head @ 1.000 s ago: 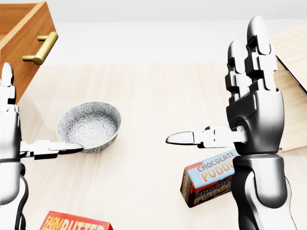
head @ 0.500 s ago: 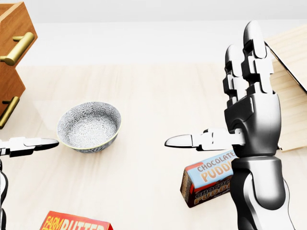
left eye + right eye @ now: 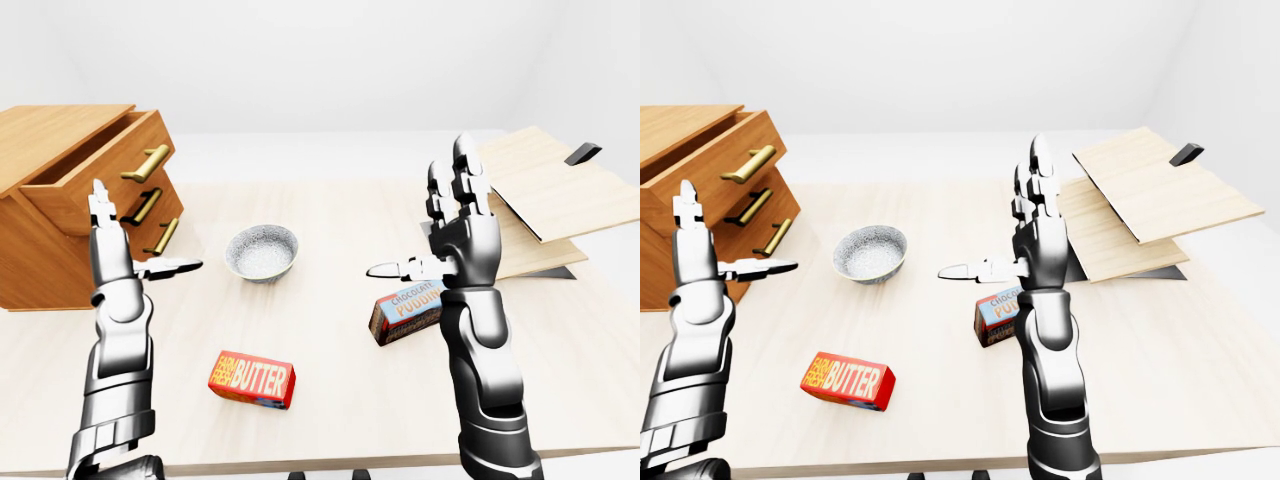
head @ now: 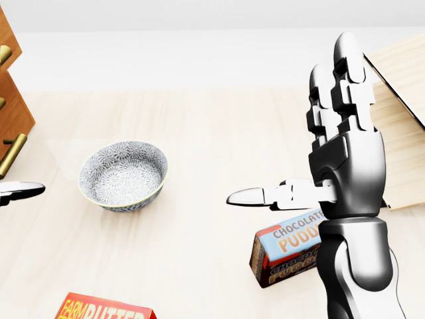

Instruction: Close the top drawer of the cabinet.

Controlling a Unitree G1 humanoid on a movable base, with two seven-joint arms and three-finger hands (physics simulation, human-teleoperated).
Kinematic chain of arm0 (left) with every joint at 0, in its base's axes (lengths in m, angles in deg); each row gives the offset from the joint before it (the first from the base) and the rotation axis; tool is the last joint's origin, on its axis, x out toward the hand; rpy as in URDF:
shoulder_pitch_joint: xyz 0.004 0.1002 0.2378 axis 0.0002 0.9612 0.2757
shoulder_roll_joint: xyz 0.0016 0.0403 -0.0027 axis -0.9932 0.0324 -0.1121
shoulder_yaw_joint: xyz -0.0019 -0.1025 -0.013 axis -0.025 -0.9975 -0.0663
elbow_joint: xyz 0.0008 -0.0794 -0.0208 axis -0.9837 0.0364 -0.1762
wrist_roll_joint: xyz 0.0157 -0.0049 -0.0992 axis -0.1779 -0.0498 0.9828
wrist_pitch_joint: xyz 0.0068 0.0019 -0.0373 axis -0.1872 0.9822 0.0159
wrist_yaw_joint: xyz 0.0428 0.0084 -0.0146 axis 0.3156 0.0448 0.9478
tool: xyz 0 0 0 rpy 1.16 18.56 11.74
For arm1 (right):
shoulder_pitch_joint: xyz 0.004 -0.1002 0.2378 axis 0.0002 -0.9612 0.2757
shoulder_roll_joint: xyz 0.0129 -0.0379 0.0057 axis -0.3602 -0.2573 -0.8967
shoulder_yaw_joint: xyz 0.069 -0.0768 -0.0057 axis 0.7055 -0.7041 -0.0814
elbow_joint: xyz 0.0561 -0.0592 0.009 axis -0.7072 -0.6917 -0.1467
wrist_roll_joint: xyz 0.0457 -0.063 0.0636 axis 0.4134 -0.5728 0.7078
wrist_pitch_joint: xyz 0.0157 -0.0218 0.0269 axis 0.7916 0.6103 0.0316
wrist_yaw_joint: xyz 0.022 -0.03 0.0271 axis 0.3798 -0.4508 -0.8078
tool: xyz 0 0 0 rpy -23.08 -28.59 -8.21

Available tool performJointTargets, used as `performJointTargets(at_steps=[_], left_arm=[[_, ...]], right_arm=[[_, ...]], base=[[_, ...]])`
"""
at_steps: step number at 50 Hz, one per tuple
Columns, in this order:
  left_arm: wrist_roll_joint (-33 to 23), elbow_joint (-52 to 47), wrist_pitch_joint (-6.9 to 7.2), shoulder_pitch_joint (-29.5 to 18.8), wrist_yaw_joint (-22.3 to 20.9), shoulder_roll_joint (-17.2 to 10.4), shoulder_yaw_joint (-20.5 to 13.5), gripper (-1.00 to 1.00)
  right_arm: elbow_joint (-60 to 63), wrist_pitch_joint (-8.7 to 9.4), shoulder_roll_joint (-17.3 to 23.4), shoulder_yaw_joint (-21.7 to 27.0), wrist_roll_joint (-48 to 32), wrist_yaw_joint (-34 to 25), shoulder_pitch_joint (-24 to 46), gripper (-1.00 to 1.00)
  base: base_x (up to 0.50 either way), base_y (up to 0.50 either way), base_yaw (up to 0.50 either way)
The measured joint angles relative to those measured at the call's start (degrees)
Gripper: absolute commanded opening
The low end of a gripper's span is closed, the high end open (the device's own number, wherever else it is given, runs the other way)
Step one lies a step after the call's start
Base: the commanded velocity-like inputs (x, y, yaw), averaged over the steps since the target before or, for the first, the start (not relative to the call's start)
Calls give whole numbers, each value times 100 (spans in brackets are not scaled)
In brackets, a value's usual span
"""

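Note:
The wooden cabinet (image 3: 45, 255) stands at the left of the table. Its top drawer (image 3: 95, 180), with a brass handle (image 3: 147, 163), stands partly out of the cabinet face. My left hand (image 3: 135, 235) is open with fingers upright and thumb pointing right. It is held before the drawer fronts, and I cannot tell whether it touches them. In the head view only its thumb tip (image 4: 20, 191) shows at the left edge. My right hand (image 3: 420, 215) is open and empty, raised over the table's right half.
A patterned bowl (image 3: 262, 251) sits right of the cabinet. A red butter box (image 3: 252, 379) lies near the bottom edge of the table. A chocolate pudding box (image 3: 405, 312) lies beneath my right hand. Stacked wooden boards (image 3: 545, 190) lie at the right.
In the head view the top drawer front has slid left, almost out of the picture, and my left hand has moved left with it. The bowl and right hand have stayed put.

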Motion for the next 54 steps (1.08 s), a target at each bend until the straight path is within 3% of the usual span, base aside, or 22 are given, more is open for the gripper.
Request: performJointTargets(at_steps=[28, 54], left_arm=[[202, 1402, 0, -678, 262, -909, -166, 100], [262, 1523, 0, -826, 464, -791, -154, 100]], right_arm=[[-9, 0, 8, 14, -7, -22, -38, 100], [9, 0, 6, 13, -12, -24, -56, 100]], base=[[0, 0, 0], [0, 0, 0]])
